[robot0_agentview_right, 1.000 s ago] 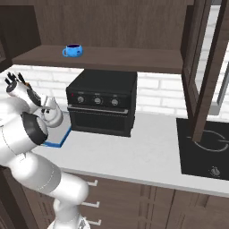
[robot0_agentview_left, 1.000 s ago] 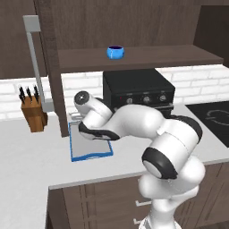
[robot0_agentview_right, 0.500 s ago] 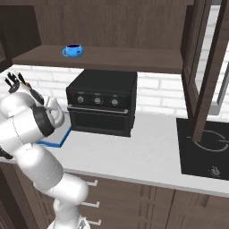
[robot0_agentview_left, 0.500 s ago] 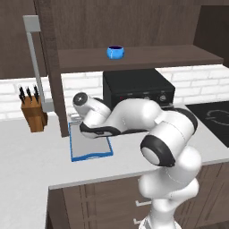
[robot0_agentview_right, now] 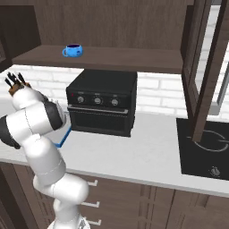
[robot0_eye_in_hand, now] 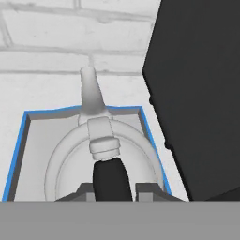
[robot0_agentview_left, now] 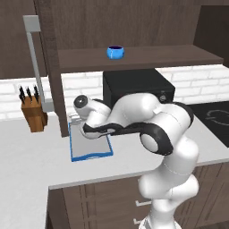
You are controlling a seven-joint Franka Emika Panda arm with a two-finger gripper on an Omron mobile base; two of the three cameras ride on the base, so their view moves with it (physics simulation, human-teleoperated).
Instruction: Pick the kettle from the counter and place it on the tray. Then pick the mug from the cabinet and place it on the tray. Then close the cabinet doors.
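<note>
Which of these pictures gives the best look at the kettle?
The hand view: the kettle is held in the gripper over the blue-rimmed tray, seen from above with spout, lid knob and dark handle. In the left base view the arm covers most of it, leaving a grey sliver. The right base view gives no clear sight.

We see a white brick wall [robot0_agentview_right: 156, 91] behind the counter [robot0_agentview_right: 134, 154] — black oven [robot0_agentview_right: 102, 108], knife block [robot0_agentview_left: 34, 114], dark cooktop [robot0_agentview_right: 205, 150] — brown drawers [robot0_agentview_right: 147, 203] below.

One kettle [robot0_eye_in_hand: 101, 159], one blue-rimmed tray [robot0_agentview_left: 89, 147], one blue mug [robot0_agentview_left: 115, 52], one black oven [robot0_agentview_right: 103, 107], one knife block [robot0_agentview_left: 35, 115] with three knives, and one stovetop [robot0_agentview_right: 205, 152] at three o'clock.
</note>
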